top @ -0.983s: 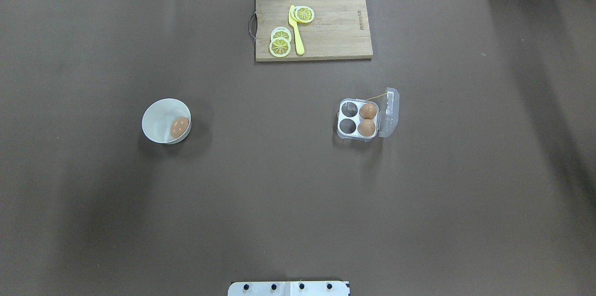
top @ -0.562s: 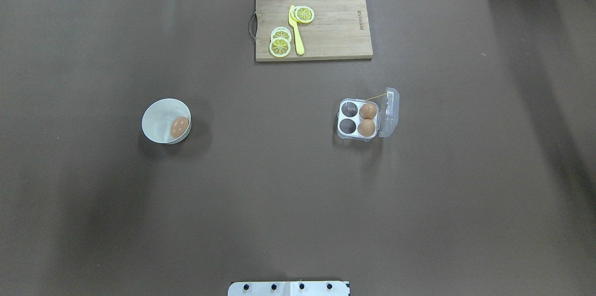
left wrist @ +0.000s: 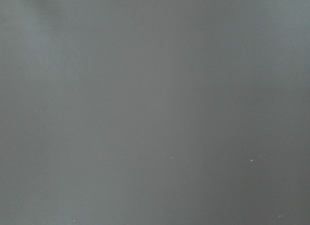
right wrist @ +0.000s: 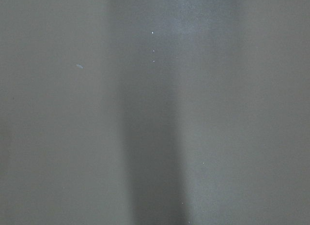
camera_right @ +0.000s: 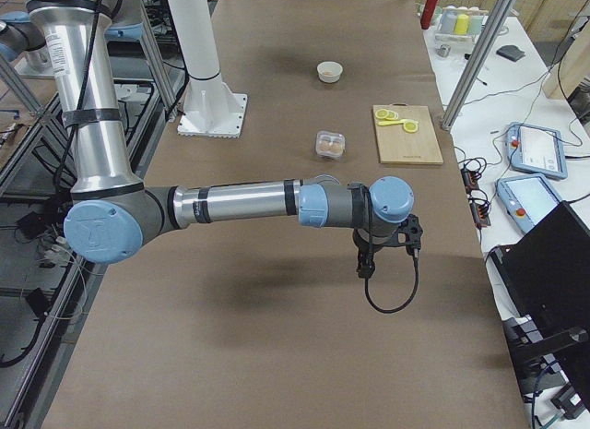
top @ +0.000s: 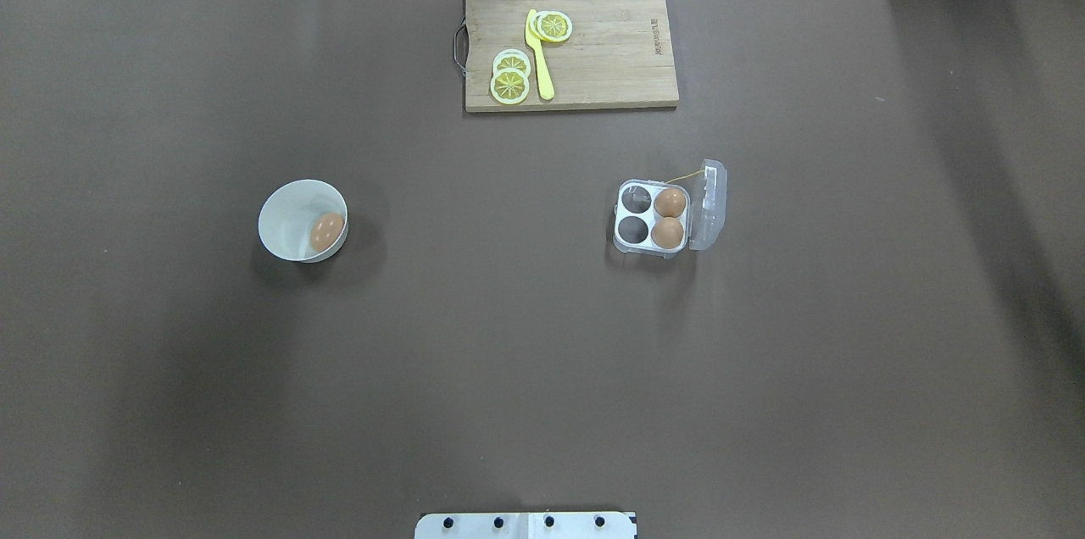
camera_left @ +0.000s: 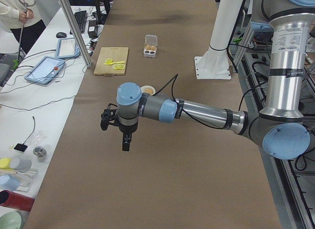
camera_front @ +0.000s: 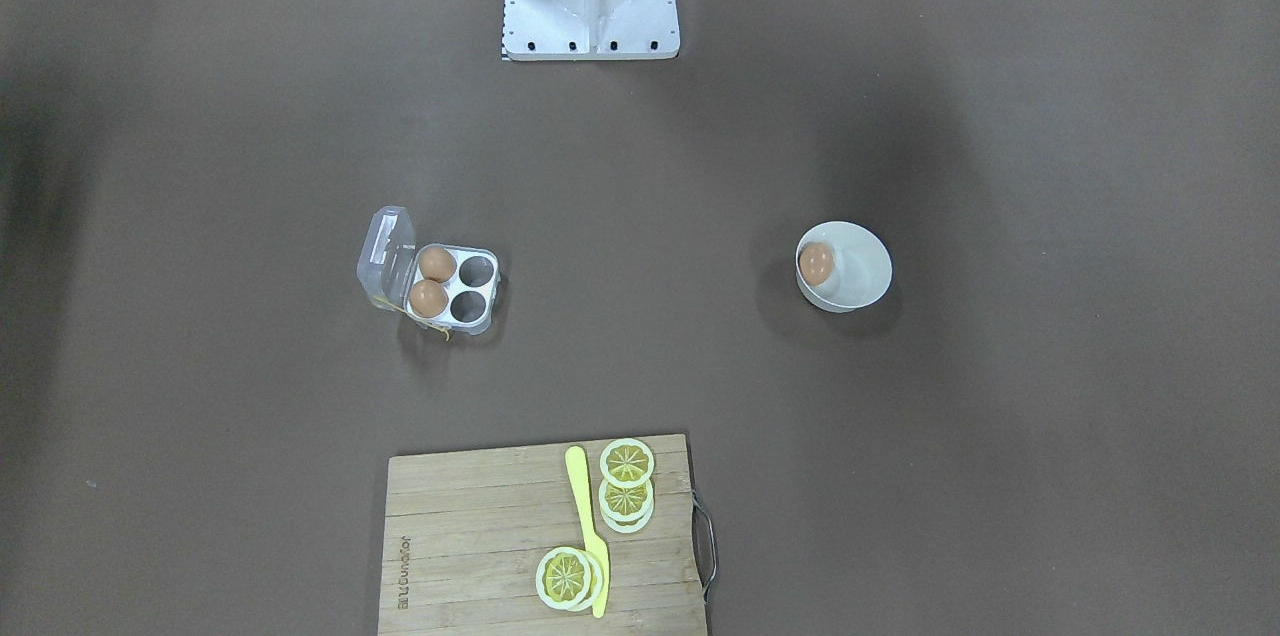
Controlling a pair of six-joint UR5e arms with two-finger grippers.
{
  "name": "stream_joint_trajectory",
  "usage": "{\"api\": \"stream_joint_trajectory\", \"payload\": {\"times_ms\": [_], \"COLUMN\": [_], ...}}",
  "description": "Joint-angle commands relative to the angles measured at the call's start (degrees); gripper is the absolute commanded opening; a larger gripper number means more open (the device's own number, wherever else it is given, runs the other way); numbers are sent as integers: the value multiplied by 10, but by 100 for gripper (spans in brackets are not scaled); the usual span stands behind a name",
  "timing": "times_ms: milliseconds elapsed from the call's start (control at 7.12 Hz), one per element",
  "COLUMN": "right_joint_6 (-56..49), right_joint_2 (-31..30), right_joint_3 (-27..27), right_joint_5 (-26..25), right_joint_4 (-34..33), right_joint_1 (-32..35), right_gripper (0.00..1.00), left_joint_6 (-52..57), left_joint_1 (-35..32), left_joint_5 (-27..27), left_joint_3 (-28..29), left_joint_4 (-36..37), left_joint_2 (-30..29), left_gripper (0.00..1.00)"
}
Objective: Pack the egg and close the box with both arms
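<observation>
Overhead exterior: egg (top: 326, 231) in white bowl (top: 288, 213); box (top: 651, 217) open, two cells filled. Over counter (top: 509, 352): left end effector (camera_left: 126, 144), right end effector (camera_right: 363, 268); cannot tell open or closed.

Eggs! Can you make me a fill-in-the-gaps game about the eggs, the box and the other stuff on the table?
1. The box already holds ___ eggs.
2. The clear lid of the box is ___.
3. The loose egg lies in the white ___.
4. On the cutting board, the lemon slices lie beside a yellow ___.

Missing words: two; open; bowl; knife.
</observation>
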Motion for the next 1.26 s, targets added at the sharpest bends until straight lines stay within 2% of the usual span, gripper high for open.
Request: {"api": "stream_joint_trajectory", "payload": {"times_ms": [0,140,281,421,562,702,983,1124], "right_joint_6": [3,2,2,3,3,3,5,6], "right_joint_2": [0,-2,-2,-2,-3,-3,-2,2], "right_joint_3": [1,2,11,12,13,13,15,15], "right_joint_5": [6,6,6,6,5,5,16,16], "right_joint_4": [0,2,2,2,2,2,3,3], "right_joint_1": [0,0,-2,-5,-11,-15,-22,-25], "right_gripper": [100,100,100,100,100,100,100,100], "left_joint_6": [-13,-48,-120,-230,-319,-360,-433,-463], "left_joint_1": [30,61,102,152,207,262,372,402], "left_joint_5": [-66,-68,-68,-41,29,73,157,167], "left_joint_3": [-4,0,-12,-29,-57,-72,-61,-51], "left_joint_4": [1,3,-3,-3,-8,-8,-7,-8], "left_joint_2": [-35,-75,-96,-129,-144,-148,-179,-196], "left_gripper": [98,98,98,98,97,97,93,93]}}
